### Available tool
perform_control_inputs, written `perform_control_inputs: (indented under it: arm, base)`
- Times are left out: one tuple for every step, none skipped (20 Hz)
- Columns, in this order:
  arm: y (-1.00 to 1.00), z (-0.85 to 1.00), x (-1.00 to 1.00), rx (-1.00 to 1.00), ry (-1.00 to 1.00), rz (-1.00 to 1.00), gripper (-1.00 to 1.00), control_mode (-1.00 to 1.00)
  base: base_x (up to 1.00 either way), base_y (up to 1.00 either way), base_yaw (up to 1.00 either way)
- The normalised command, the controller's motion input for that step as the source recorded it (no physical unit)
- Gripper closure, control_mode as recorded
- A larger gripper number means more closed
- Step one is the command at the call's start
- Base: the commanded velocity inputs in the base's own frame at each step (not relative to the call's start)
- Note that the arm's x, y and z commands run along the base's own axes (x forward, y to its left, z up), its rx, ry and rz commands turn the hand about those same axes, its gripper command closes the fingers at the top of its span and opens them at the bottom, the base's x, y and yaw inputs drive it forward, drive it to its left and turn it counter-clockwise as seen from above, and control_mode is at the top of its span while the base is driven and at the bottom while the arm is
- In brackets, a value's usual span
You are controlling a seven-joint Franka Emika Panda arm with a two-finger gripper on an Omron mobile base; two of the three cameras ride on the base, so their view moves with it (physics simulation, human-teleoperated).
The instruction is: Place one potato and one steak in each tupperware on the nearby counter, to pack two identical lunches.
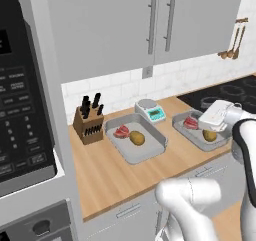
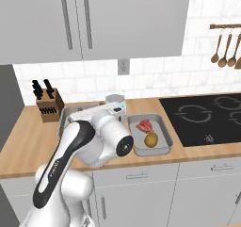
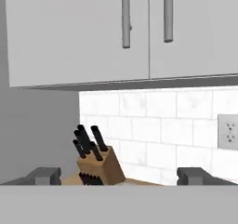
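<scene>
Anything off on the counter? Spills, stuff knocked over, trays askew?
Nothing stands out. Each tupperware, left and right, sits flat on the counter holding one steak and one potato. Knife block and scale are upright; no spills.

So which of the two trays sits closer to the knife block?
The tupperware next to the knife block, left of the scale. The other tupperware lies beyond the scale, beside the stovetop. Each holds a steak and a potato.
</scene>
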Motion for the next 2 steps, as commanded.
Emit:
perform_control_inputs:
  arm:
    - [0.00, 0.00, 0.00, 0.00, 0.00, 0.00, -1.00, -1.00]
    - [0.00, 0.00, 0.00, 0.00, 0.00, 0.00, -1.00, -1.00]
  base:
    - [0.00, 0.00, 0.00]
    - [0.00, 0.00, 0.00]
